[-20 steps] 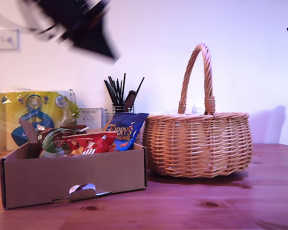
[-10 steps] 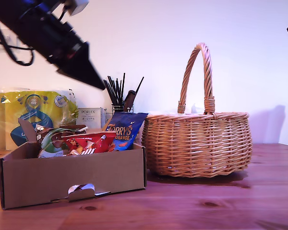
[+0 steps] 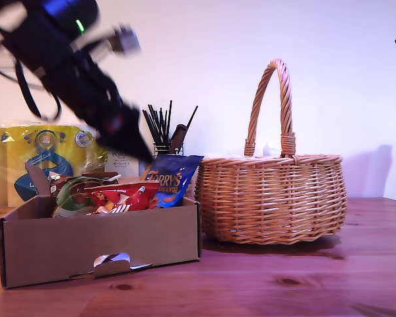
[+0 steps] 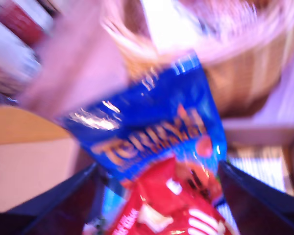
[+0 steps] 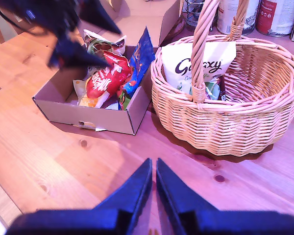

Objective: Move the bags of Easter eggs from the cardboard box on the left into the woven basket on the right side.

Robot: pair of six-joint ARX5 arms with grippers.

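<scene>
A wooden table against a pale wall.
The knotted reddish-brown table runs back to a plain white wall carrying a white switch plate at the exterior view's left; soft light lays a faint shadow on the wall at that view's right.

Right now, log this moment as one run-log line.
first pincer: open, over blue Terry's Orange pouch in brown cardboard box | second pincer: shut, empty | white Galaxy pouch: in round wicker basket
</scene>
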